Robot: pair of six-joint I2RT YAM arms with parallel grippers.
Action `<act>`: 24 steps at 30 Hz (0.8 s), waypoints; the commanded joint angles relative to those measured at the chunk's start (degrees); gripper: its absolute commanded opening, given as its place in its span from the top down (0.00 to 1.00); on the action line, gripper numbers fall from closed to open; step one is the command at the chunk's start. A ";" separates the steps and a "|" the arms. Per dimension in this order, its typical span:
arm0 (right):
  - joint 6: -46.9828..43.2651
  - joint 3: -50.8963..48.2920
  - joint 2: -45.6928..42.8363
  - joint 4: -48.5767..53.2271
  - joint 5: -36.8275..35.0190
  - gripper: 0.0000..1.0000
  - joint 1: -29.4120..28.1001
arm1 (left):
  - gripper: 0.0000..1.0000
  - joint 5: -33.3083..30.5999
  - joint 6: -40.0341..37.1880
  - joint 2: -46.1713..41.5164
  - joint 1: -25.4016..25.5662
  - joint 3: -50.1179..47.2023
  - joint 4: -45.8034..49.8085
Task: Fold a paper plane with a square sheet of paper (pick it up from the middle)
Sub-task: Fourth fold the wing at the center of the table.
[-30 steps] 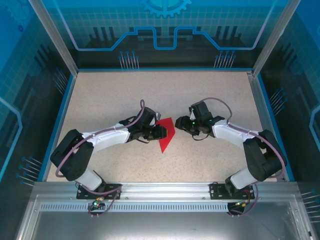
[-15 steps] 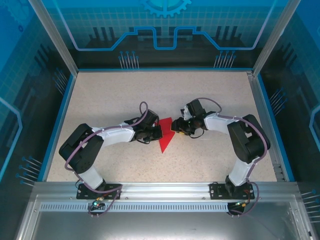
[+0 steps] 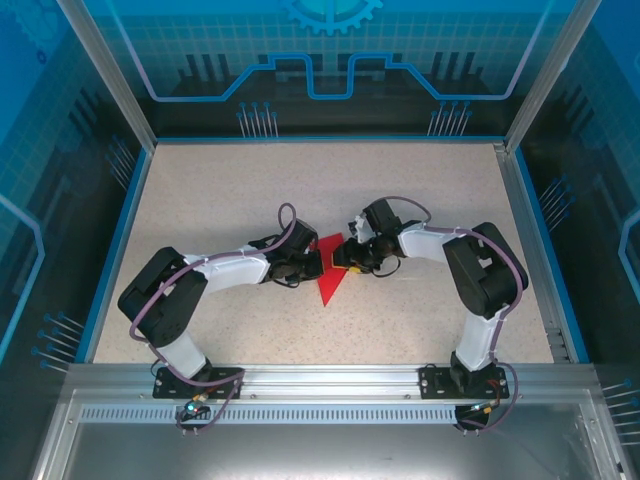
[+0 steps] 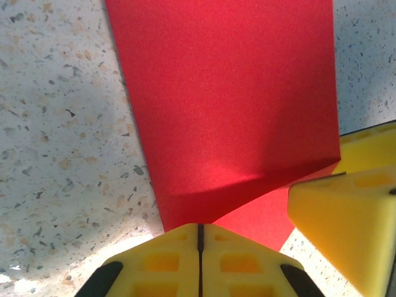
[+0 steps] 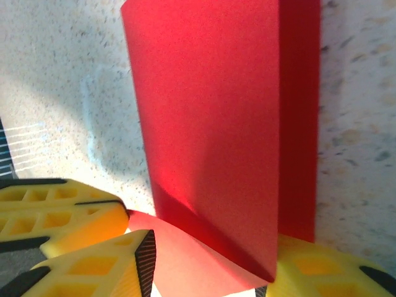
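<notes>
While the square sheet of paper (image 3: 326, 282) is lying partly folded at the middle of the surface (image 3: 420, 190), we are recording: left end effector (image 3: 318, 262), clenching tight on the sheet's edge. Right end effector (image 3: 345, 258), facing it from the opposite side, is straddling a raised flap with fingers apart. We are unable to tell whether it is grasping.

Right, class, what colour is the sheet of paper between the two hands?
The paper is plain bright red, clearest in the left wrist view.
</notes>
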State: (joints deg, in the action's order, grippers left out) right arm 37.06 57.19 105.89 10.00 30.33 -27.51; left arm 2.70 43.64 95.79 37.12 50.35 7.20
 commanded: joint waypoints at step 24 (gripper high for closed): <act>11.54 4.27 -24.37 12.44 -27.85 0.91 -3.33 | 0.60 -15.92 -5.05 -18.71 -2.10 2.12 11.09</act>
State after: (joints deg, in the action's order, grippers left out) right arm 44.23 59.42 83.72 15.97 11.46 -29.17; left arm -10.22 41.80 79.05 35.35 50.46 16.58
